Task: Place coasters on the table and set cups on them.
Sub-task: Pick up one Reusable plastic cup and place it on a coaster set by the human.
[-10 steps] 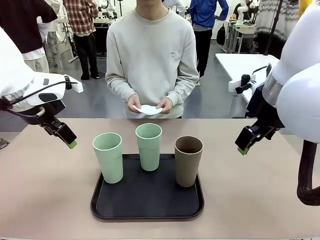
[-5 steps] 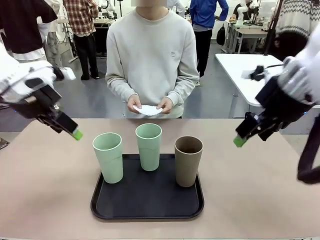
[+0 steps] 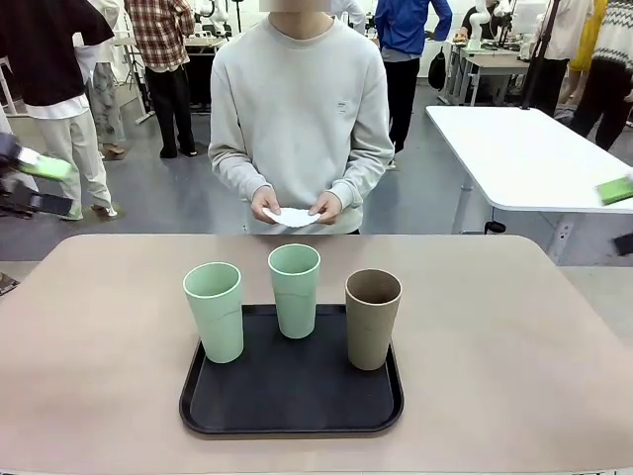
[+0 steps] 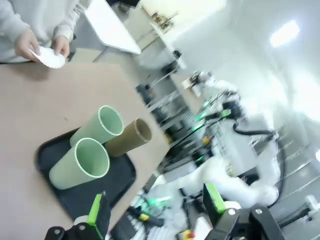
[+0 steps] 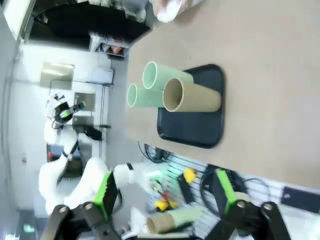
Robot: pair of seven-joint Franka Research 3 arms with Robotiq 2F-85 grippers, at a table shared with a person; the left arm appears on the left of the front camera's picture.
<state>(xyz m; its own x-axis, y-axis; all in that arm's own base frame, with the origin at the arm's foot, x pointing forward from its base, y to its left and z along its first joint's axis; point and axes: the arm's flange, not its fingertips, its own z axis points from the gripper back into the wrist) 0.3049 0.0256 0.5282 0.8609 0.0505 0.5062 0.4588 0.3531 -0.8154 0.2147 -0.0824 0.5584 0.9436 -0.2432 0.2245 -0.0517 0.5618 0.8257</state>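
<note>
Across the beige-pink table (image 3: 99, 346), dead centre: black tray (image 3: 287, 401), carrying all three cups upright. Left on the tray, mint cup (image 3: 214, 312); middle and farther back, second mint cup (image 3: 295, 290); right, brown cup (image 3: 373, 318). Up at either side, well clear of the tray: left gripper (image 4: 154, 202) spread wide, gripping nothing; right gripper (image 5: 165, 189) spread wide too, gripping nothing. At the far edge, in the person's hands (image 3: 265, 205): white coasters (image 3: 293, 217), off the table.

Glossy white table (image 3: 524, 153), grey floor (image 3: 168, 193)
</note>
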